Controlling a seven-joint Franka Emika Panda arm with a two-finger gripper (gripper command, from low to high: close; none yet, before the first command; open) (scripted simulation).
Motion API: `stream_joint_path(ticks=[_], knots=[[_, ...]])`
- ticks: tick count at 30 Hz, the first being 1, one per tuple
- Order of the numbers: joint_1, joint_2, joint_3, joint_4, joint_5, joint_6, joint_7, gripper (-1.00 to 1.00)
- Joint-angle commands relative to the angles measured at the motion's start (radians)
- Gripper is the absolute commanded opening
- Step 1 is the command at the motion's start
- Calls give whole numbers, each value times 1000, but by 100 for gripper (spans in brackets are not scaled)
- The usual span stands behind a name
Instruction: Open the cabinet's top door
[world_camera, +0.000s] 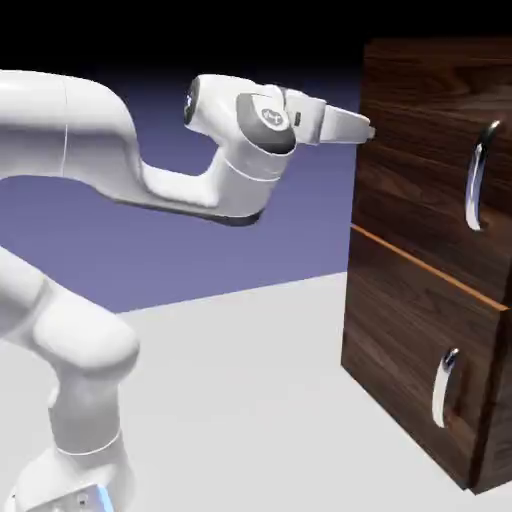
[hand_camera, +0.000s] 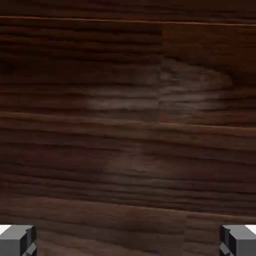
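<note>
My white two-finger gripper (world_camera: 368, 130), jaws spread wide and empty, points at the tall dark walnut-grain cabinet (world_camera: 400, 330); no writing is readable anywhere.

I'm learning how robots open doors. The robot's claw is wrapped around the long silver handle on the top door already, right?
Not quite. The claw isn't on the long silver handle of the top door. In the exterior view it points at the cabinet's near edge, well away from the handle. The hand view shows only wood between wide-open fingertips.

Glossy white rounded arm (world_camera: 150, 180), grey wrist cap (world_camera: 265, 115)
</note>
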Motion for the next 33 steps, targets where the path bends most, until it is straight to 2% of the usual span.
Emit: stream_joint_path(ticks=[1, 30, 33], knots=[[15, -5, -18, 12, -44, 2, 32, 0], [446, -159, -528, 352, -1305, 57, 954, 0], [496, -153, -565, 389, -1341, 55, 979, 0]])
